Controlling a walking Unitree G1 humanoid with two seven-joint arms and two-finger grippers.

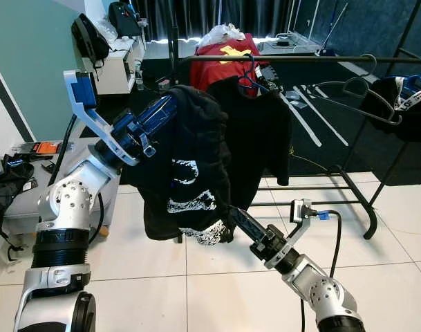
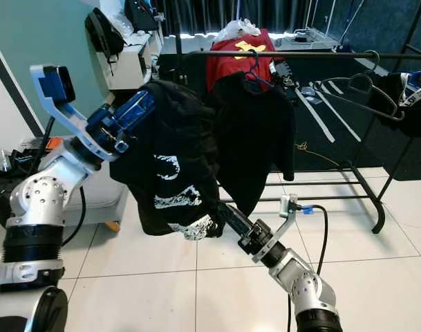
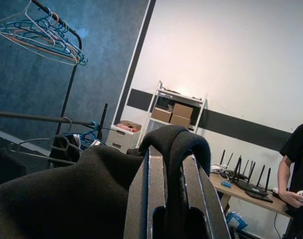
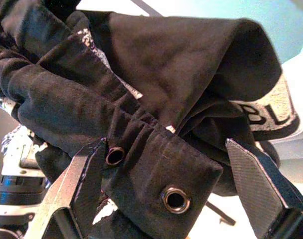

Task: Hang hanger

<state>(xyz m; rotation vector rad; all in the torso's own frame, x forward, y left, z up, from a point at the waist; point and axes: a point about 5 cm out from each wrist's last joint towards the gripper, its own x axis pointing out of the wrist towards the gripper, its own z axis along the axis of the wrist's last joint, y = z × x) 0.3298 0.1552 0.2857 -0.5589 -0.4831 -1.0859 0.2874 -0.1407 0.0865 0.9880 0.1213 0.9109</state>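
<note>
My left gripper [image 3: 166,157] is raised at chest height and shut on a fold at the top of a black garment [image 1: 189,159] with white print, which hangs down from it. From below, my right gripper [image 4: 165,149] reaches into the garment's lower edge. It is open, its fingers [image 4: 86,169] wide apart on either side of a hem band with two metal eyelets [image 4: 175,199]. Behind the garment runs the black rail [image 1: 300,60] of a clothes rack. A black T-shirt [image 1: 262,131] hangs there on a blue hanger [image 1: 250,72]. An empty dark hanger [image 1: 362,93] hangs further right.
A red garment [image 1: 220,59] lies behind the rail and a dark one [image 1: 404,104] hangs at its right end. The rack's base bars [image 1: 355,194] cross the tiled floor. A white cabinet [image 1: 117,66] stands back left, and a cluttered low table [image 1: 30,149] left. A person [image 3: 295,174] stands by a desk.
</note>
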